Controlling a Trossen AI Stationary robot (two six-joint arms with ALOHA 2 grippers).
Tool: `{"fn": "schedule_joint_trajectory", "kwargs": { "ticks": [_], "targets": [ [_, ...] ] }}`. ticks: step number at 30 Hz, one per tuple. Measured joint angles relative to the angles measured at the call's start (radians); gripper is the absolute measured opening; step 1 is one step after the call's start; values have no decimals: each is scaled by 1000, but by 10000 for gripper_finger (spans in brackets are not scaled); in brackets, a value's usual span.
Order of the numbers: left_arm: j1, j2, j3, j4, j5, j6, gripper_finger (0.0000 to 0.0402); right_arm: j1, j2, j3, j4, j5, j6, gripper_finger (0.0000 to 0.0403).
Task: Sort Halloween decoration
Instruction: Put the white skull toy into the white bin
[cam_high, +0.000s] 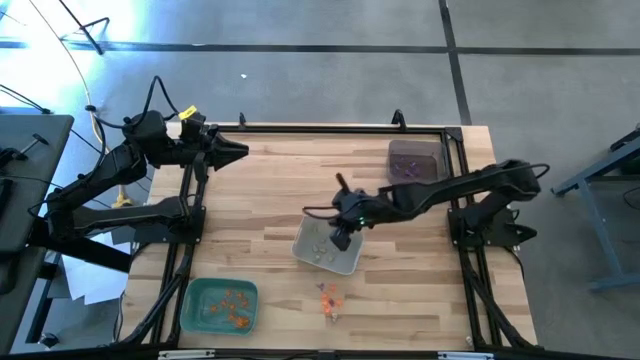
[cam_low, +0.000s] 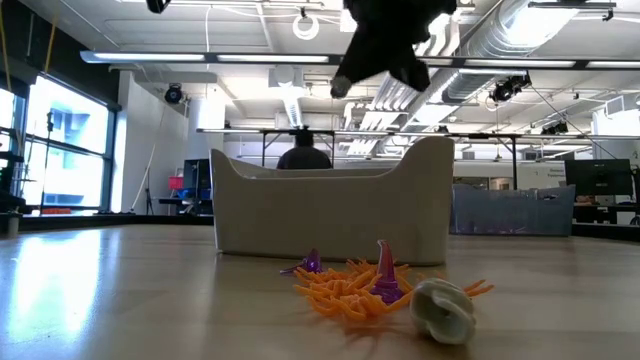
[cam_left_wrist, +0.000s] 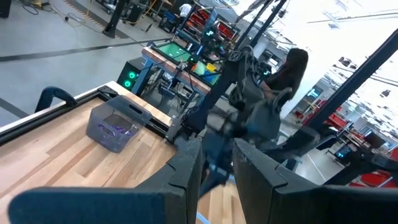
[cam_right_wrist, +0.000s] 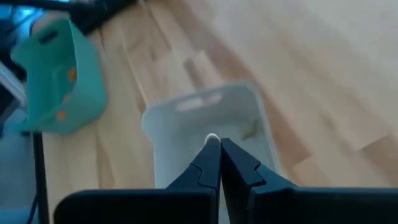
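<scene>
Right gripper hangs over the grey tray at mid-table. In the right wrist view its fingers are pinched together on a small pale trinket held at the tips, directly above the tray's open inside. I read this as the drop step: a whitish piece being carried to the tray for pale ones.

Left gripper waits at the far left edge of the table, fingers close together with a narrow gap, holding nothing.

Unsorted pile sits near the front edge, just in front of the grey tray: orange bits, purple pieces, one pale piece. Green tray at near left holds orange ones; dark tray at far right holds purple.

Next, I judge: open the fingers over the tray, then go back to the pile.
</scene>
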Motion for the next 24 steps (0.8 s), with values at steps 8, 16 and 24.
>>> {"fn": "schedule_joint_trajectory", "kwargs": {
  "ticks": [8, 16, 24],
  "targets": [
    [0, 0, 0, -1, -17, 8, 76, 0, 117, -1, 0, -140, 65, 0],
    [0, 0, 0, -1, -17, 10, 76, 0, 138, -1, 5, -127, 175, 0],
    [0, 0, 0, -1, -17, 10, 76, 3, 138, -1, 16, -125, 174, 3]
  ]
}}
